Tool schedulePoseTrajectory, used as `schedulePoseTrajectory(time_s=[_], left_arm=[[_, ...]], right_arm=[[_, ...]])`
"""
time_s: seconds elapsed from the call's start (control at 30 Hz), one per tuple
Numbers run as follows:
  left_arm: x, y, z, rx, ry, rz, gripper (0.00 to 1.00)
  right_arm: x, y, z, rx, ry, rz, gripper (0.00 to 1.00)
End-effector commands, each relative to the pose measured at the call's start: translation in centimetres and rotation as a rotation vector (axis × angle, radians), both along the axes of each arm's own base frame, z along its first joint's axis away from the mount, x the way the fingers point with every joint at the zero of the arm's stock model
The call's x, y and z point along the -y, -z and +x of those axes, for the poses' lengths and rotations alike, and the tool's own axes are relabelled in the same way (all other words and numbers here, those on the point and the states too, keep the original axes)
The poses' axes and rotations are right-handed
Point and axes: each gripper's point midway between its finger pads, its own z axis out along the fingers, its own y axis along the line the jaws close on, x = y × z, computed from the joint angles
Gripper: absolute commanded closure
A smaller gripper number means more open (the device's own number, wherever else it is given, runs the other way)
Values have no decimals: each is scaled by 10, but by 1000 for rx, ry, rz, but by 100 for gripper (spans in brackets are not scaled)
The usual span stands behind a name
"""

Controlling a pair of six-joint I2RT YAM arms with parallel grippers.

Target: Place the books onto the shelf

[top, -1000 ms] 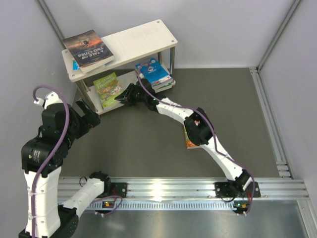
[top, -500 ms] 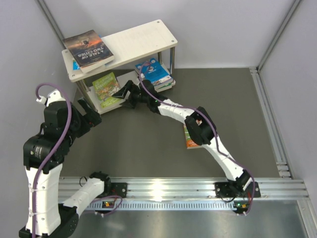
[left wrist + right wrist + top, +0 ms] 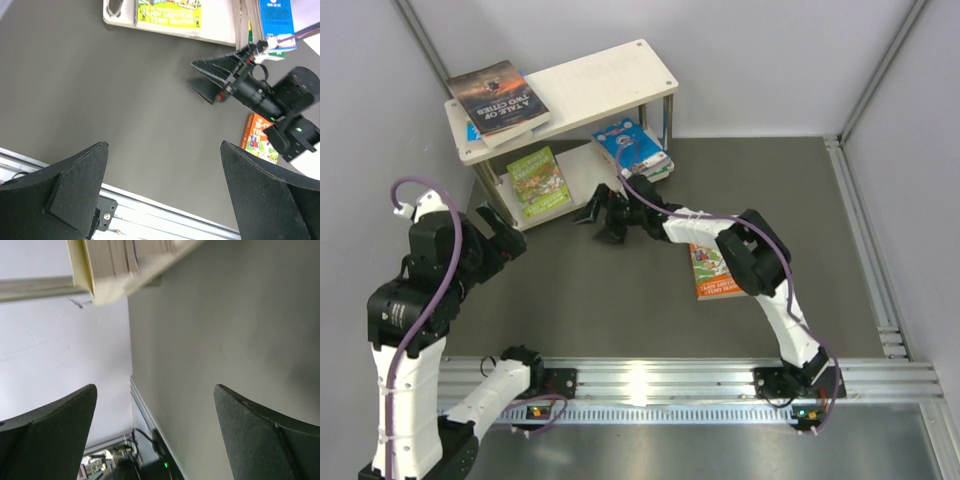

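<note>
— Since a second ago the right gripper point(image 3: 603, 213) has drawn back from the shelf point(image 3: 610, 80). Its jaws are now spread, and the green book point(image 3: 537, 180) is left on the lower board.
— And the left gripper point(image 3: 502, 228)?
— Spread too, empty, in front of the shelf. The orange book point(image 3: 713, 272) lies on the table point(image 3: 620, 300), well clear of the shelf and partly under the right arm. A careless swing could shove it, or clip the green one.

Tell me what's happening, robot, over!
Left tool, right tool open, empty. Green book on lower board of shelf. Orange book on table, partly under right arm.
</note>
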Motion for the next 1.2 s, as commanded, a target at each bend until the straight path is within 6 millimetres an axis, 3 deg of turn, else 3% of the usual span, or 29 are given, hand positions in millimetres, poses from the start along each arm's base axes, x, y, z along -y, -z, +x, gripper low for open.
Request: schedulePoseTrajectory(time_s=[0.0,0.03,0.1,0.27,0.43,0.47,0.53,0.57,0.6,0.63,0.67,0.7,0.73,0.77,0.83,0.87,0.93,0.97,1.03,1.07,1.17], left_arm=[[6,15,-12,-61,22,-33,1],[9,16,-11,-57,34,-41,1],[15,17,-11,-50,63,-60,1],[16,29,-10,-53,59,-70,1],[38,31,7,-21,138,-142,2],[43,38,10,-38,154,-156,2],[56,42,20,-38,199,-197,2],[63,54,21,-73,215,-223,3],[66,59,22,-84,222,-241,3],[74,63,23,-97,251,-270,3],[79,68,29,-95,258,-293,3],[83,71,31,-95,267,-305,3],[86,73,35,-94,274,-316,3],[94,77,40,-95,291,-330,3],[105,85,48,-111,315,-335,3],[118,93,48,-133,343,-328,3],[139,98,58,-130,380,-302,2],[167,110,56,-180,447,-282,2],[190,119,68,-175,468,-248,1],[212,138,68,-233,505,-228,1],[256,171,75,-298,575,-217,1]], right_arm=[[23,-49,-11,79,-30,49,0],[28,-73,-18,119,-40,74,0],[40,-73,-33,145,-78,46,0],[68,-115,-66,255,-150,27,0],[100,-146,-88,343,-184,-11,0],[114,-144,-83,359,-155,-40,0],[142,-141,-91,359,-135,-74,0],[165,-132,-85,363,-114,-131,0],[184,-135,-86,382,-88,-167,0],[202,-122,-85,368,-62,-233,0],[234,-111,-67,382,26,-341,0],[260,-97,-76,328,53,-418,0],[280,-89,-75,310,91,-466,0],[312,-78,-68,267,162,-534,0],[343,-67,-73,233,213,-570,0],[371,-57,-72,180,275,-617,0],[396,-47,-76,131,327,-663,0],[416,-41,-74,102,376,-699,0],[433,-27,-82,34,392,-749,0],[445,-21,-84,4,412,-778,0],[452,0,-88,-59,394,-796,0]])
